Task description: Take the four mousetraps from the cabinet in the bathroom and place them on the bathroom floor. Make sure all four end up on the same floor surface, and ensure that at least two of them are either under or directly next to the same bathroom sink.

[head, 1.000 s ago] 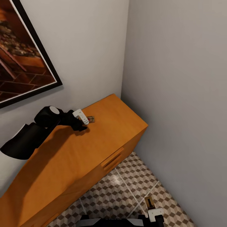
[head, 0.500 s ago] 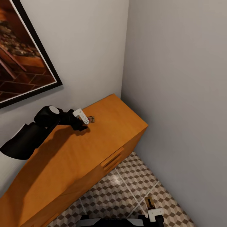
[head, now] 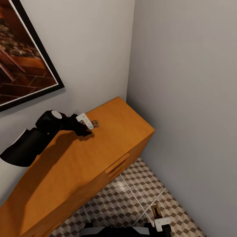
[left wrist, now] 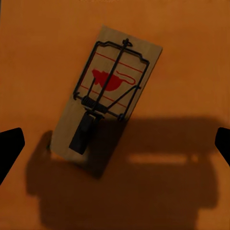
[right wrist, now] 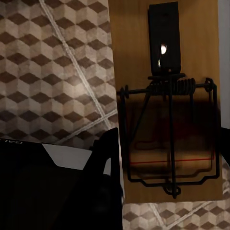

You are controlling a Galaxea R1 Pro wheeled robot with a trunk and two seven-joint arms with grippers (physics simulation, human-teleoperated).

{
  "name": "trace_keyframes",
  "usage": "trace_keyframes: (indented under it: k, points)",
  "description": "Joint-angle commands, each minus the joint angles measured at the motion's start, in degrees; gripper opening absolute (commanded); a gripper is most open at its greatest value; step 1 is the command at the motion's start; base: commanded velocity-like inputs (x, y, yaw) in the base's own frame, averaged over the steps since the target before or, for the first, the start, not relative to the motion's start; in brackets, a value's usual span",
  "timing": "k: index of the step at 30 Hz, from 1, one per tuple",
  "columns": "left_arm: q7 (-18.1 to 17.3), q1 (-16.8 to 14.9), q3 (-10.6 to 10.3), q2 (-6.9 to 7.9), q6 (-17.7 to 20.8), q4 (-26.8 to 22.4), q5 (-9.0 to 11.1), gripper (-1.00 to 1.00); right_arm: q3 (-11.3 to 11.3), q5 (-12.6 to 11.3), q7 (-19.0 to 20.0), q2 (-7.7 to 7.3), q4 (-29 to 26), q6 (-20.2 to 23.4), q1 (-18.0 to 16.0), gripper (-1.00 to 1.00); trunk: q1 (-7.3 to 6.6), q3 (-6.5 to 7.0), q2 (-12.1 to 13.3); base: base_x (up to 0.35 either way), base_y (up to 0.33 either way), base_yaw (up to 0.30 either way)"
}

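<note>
On the flat top of the orange-brown cabinet (head: 98, 154) lies one mousetrap (head: 95, 124), a small wooden rectangle with dark wire and a red mark. My left gripper (head: 87, 125) hovers just beside it. In the left wrist view the mousetrap (left wrist: 108, 91) lies flat on the wood, and the left gripper (left wrist: 115, 146) is open with its dark fingertips (left wrist: 9, 148) far apart at either side. Well above the bathroom floor (head: 131, 194), my right gripper (head: 160, 221) is shut on a second mousetrap (head: 155, 210). That mousetrap (right wrist: 167, 120) sits between the fingers (right wrist: 105, 163) above the tiles.
The cabinet stands in a corner, with grey walls (head: 184, 82) behind and to its right. A dark-framed picture (head: 29, 65) hangs above its left part. Grooved drawer fronts (head: 117, 166) face the cube-patterned tiles. My base (head: 112, 230) shows at the bottom edge.
The head view has shifted very slightly. Both arms and both mousetraps stay where they were.
</note>
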Motion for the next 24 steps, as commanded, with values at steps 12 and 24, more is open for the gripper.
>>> trace_keyframes:
  k: [12,24]
  points:
    - [-0.55,-0.07,-0.08,0.03,0.17,-0.08,-0.58,1.0,0.49,-0.32,-0.39,0.02,0.0,-0.08,-0.02,-1.0,0.03,-1.0,-0.09,0.0,0.0,0.0]
    - [-0.55,-0.07,-0.08,0.04,0.17,-0.07,-0.55,1.0,0.49,-0.32,-0.4,0.02,0.0,-0.08,-0.02,-1.0,0.03,-1.93,-0.09,0.047,0.0,0.0]
